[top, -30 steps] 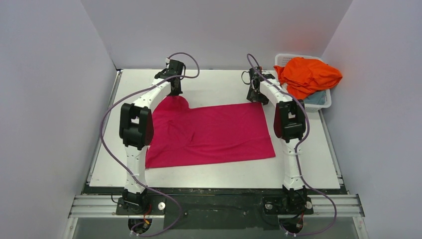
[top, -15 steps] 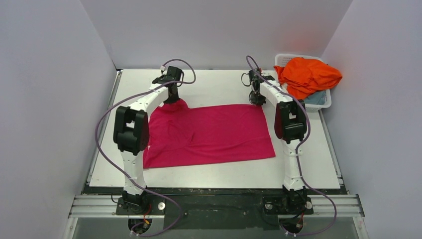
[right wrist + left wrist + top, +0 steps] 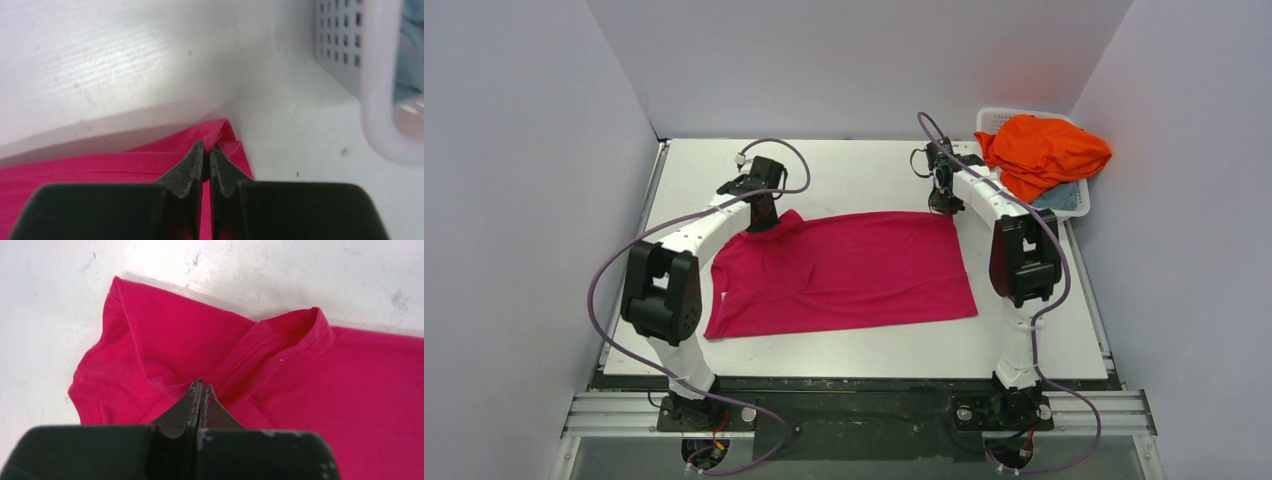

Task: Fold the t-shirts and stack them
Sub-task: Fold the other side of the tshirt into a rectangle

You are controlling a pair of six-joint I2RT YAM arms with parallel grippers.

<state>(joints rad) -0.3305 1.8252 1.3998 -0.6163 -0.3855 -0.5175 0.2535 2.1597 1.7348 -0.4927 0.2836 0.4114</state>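
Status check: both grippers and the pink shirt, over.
Left gripper shut on pink shirt near collar. Right gripper shut on far corner. Basket stands apart, nothing blocking.

pale blue-grey shirt (image 3: pixel 1056 199) mostly buried under orange shirt (image 3: pixel 1044 152); basket (image 3: pixel 378 112) blurred, cut off at right wrist view's edge

We find open table (image 3: pixel 864 170) across the upper middle of the top view, between the left gripper (image 3: pixel 762 224) and the right gripper (image 3: pixel 943 207), and a bare strip at lower right beside the magenta-pink t-shirt (image 3: pixel 864 270). The white lattice basket (image 3: pixel 1076 205), heaped with the orange t-shirt (image 3: pixel 1044 150), blocks the upper right corner near the right gripper; walls (image 3: pixel 524 220) close left, back and right.
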